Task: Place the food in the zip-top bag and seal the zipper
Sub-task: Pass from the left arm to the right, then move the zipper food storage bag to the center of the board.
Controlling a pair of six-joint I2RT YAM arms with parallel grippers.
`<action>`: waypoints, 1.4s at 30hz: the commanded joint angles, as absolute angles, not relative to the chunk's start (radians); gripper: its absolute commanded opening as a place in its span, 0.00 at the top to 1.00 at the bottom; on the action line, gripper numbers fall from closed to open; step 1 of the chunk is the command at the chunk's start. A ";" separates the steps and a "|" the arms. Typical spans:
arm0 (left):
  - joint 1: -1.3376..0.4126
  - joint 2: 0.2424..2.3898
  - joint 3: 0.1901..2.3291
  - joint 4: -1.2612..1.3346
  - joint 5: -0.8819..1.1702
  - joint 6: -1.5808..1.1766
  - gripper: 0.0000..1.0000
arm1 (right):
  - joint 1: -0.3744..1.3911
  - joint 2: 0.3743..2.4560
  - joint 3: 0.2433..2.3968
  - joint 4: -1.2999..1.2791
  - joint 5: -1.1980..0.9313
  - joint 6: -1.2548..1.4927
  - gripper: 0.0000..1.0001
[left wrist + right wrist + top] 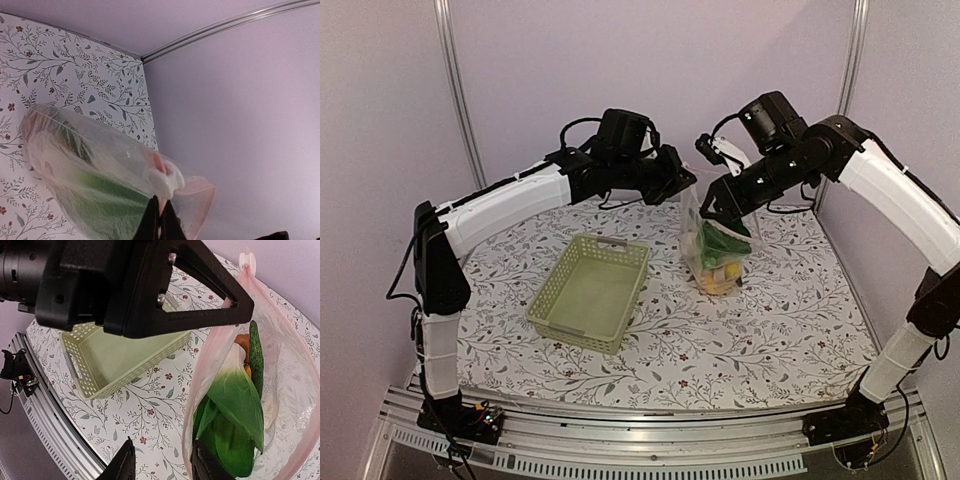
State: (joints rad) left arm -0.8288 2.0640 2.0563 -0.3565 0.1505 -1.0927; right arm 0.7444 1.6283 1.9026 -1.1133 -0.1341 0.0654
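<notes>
My left gripper [160,220] has its jaws pinched fully together on the top edge of the zip-top bag [716,250], just beside the white slider tab [162,180], and holds that corner up. The bag hangs right of the pale green basket [590,290], its bottom down at the flowered table [770,330]. My right gripper [165,462] has its jaws parted and grips nothing. One finger is outside the bag and the other sits against the plastic, with the near wall of the bag between them. The pinkish zipper [212,355] runs down from the left jaws and its two sides are spread, so the mouth gapes. Through it I see food: the bok choy [235,405], a cucumber [256,355] and an orange fruit [241,342].
</notes>
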 commanded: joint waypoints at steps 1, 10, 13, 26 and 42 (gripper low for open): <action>-0.822 2.053 2.083 -0.338 0.166 -1.092 1.00 | 0.763 1.684 1.919 -1.072 -0.073 0.011 0.62; -0.817 2.035 2.070 -0.347 0.158 -1.086 0.99 | 0.787 1.731 1.917 -1.043 0.082 0.011 0.84; -0.809 2.025 2.067 -0.352 0.160 -1.082 0.85 | 0.787 1.720 1.906 -1.028 0.111 0.011 0.98; -0.795 1.581 1.571 -0.211 0.281 -0.271 0.39 | 0.787 1.466 1.844 -1.082 -0.149 0.021 1.00; -0.797 1.561 1.254 0.001 0.509 -0.294 0.30 | 0.787 1.362 1.511 -1.181 -0.372 0.079 1.00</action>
State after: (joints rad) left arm -0.8066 1.5578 1.2572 -0.0639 0.4858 -0.2737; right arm 0.7826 1.3560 1.5513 -1.1332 -0.3706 0.0257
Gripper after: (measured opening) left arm 0.704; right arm 0.005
